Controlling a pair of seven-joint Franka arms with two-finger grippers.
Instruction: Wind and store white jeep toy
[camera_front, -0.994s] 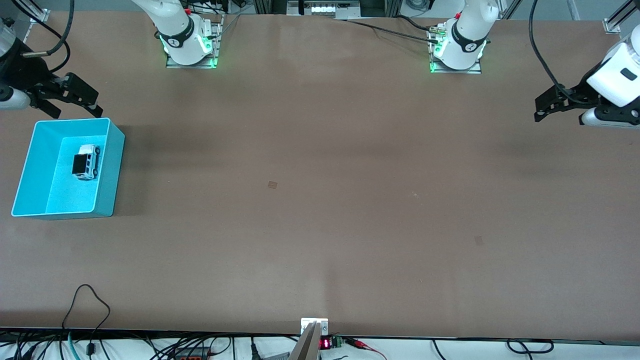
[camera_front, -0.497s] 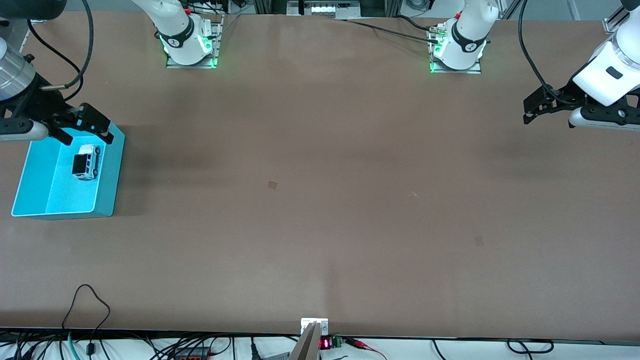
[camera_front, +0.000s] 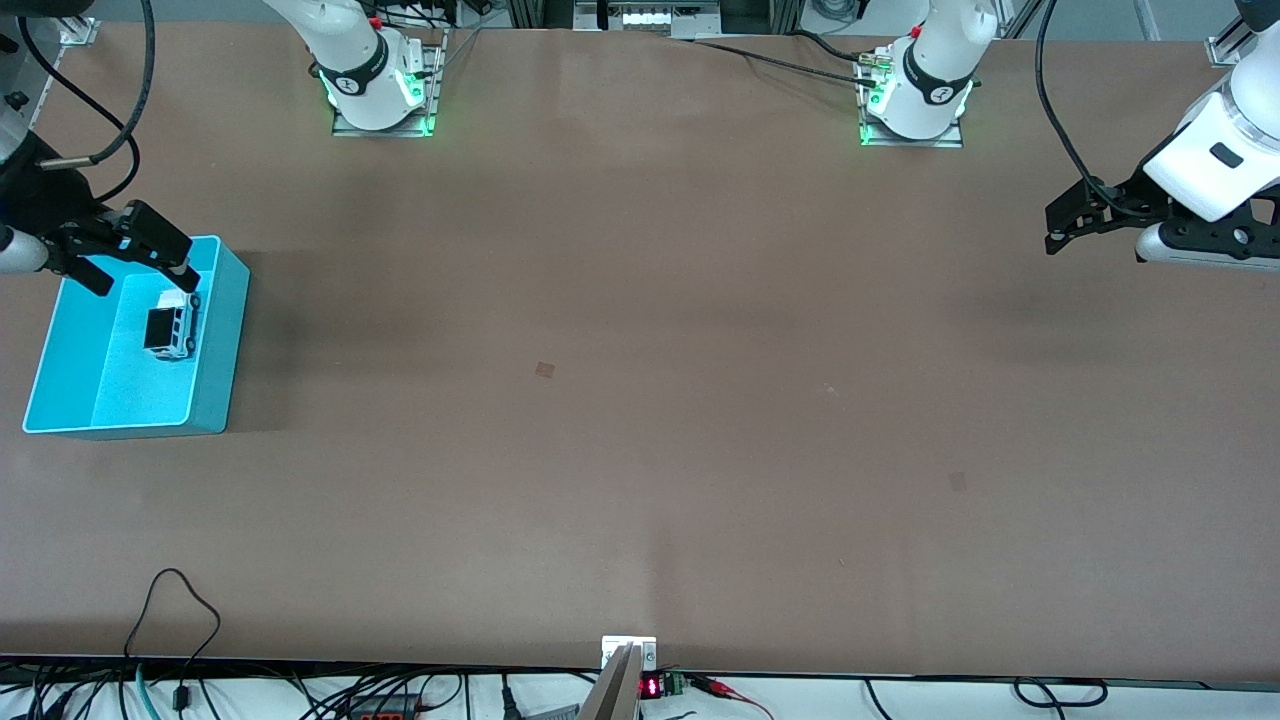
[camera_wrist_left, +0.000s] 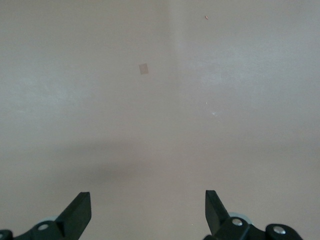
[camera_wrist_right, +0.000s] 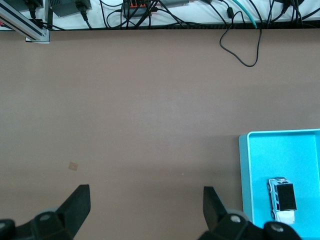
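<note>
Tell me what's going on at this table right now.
The white jeep toy lies inside the turquoise bin at the right arm's end of the table. The right claw, open and empty, hangs over the bin's edge farthest from the front camera. The left claw, also open, waits over bare table at its own end.

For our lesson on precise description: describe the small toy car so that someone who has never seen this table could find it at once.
Look to the right arm's end of the brown table for the open turquoise plastic bin. On its floor lies the tiny white jeep toy, with a black ribbed roof, dark windows and small black wheels. It is the only thing in the bin, with the right gripper, jaws open, above the bin's edge.
</note>
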